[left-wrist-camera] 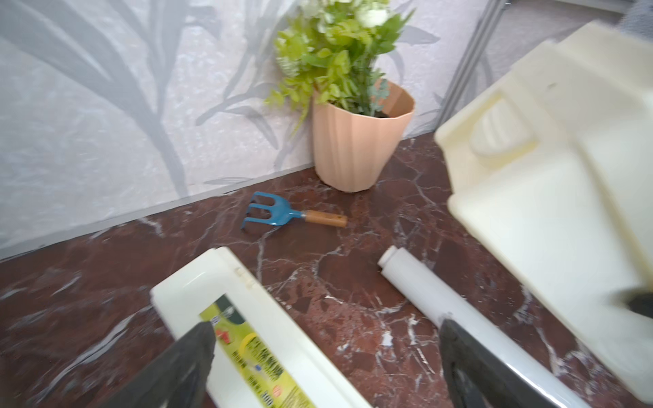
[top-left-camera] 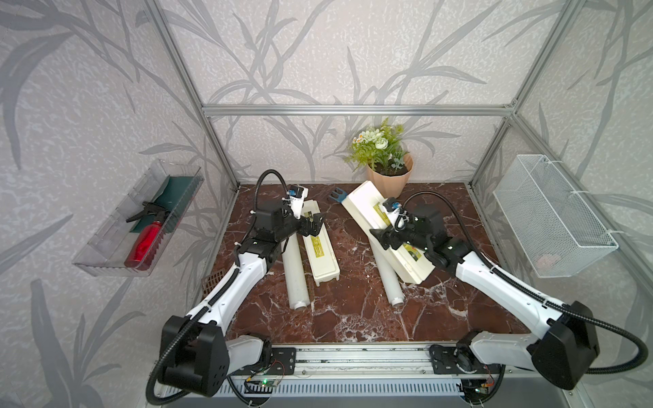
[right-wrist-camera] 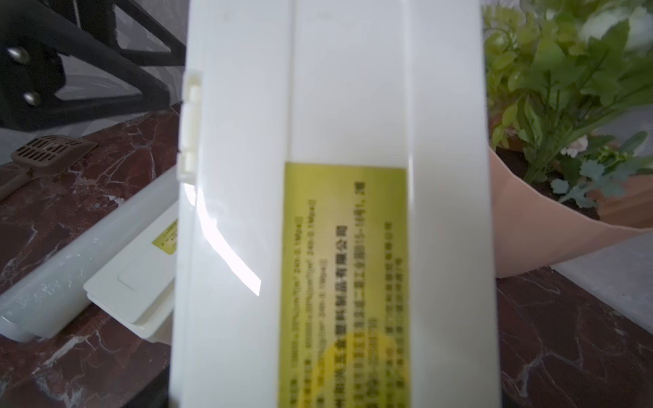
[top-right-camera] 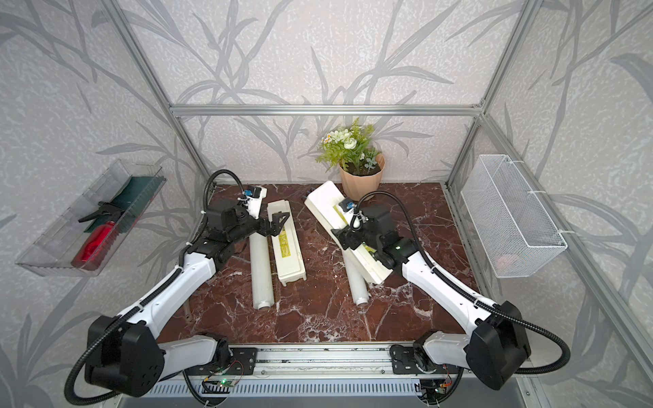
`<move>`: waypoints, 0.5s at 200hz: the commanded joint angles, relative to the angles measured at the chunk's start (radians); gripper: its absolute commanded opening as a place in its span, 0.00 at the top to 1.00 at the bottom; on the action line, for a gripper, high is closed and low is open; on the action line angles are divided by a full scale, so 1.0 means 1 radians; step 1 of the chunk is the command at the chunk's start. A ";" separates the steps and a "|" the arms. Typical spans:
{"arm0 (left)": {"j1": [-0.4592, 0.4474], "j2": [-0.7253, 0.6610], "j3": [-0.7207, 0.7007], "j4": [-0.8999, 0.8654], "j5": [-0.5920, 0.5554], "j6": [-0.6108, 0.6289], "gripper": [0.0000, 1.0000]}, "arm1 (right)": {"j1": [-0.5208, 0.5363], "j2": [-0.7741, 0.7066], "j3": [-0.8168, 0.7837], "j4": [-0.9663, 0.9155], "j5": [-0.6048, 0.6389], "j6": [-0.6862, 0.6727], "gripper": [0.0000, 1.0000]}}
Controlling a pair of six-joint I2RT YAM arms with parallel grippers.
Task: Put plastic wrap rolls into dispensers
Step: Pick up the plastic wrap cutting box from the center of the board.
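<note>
Toward the desk's (top-left-camera: 353,311) left edge, the left roll (top-left-camera: 295,275) lies beside the shut left box (top-left-camera: 319,247). The left hand (top-left-camera: 312,224) hovers spread over it (probably for the lid). The right roll (top-left-camera: 387,281) lies on the table below the right box (top-left-camera: 364,201). The right hand (top-left-camera: 378,239) grips that box and holds it up.

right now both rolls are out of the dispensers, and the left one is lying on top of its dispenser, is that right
No: the left roll lies on the table beside its dispenser, not on top of it; both top views show this. The right roll is out too.
</note>
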 commanded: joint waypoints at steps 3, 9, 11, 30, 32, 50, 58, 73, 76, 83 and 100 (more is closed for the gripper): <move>-0.075 0.037 0.038 0.061 0.149 0.157 0.00 | -0.109 -0.077 -0.070 0.173 -0.343 -0.130 0.24; -0.094 0.048 0.045 0.067 0.157 0.182 0.00 | -0.130 -0.081 -0.070 0.158 -0.386 -0.148 0.24; -0.101 0.051 0.049 0.068 0.161 0.189 0.00 | -0.137 -0.081 -0.069 0.152 -0.401 -0.155 0.24; -0.145 0.104 0.091 0.066 0.208 0.259 0.01 | -0.188 -0.076 -0.054 0.072 -0.526 -0.220 0.23; -0.149 0.109 0.096 0.066 0.213 0.266 0.01 | -0.192 -0.077 -0.054 0.068 -0.539 -0.229 0.23; -0.170 0.163 0.142 0.071 0.250 0.313 0.00 | -0.217 -0.098 -0.082 0.057 -0.646 -0.335 0.20; -0.172 0.187 0.167 0.068 0.266 0.313 0.00 | -0.225 -0.107 -0.096 0.063 -0.668 -0.352 0.20; -0.175 0.219 0.221 0.029 0.307 0.334 0.00 | -0.243 -0.115 -0.103 0.027 -0.721 -0.403 0.19; -0.177 0.223 0.228 0.022 0.315 0.341 0.00 | -0.244 -0.117 -0.104 0.014 -0.726 -0.421 0.19; -0.180 0.230 0.240 0.009 0.337 0.361 0.01 | -0.244 -0.119 -0.107 -0.013 -0.731 -0.453 0.18; -0.192 0.235 0.251 0.010 0.380 0.398 0.01 | -0.246 -0.125 -0.118 -0.047 -0.736 -0.492 0.18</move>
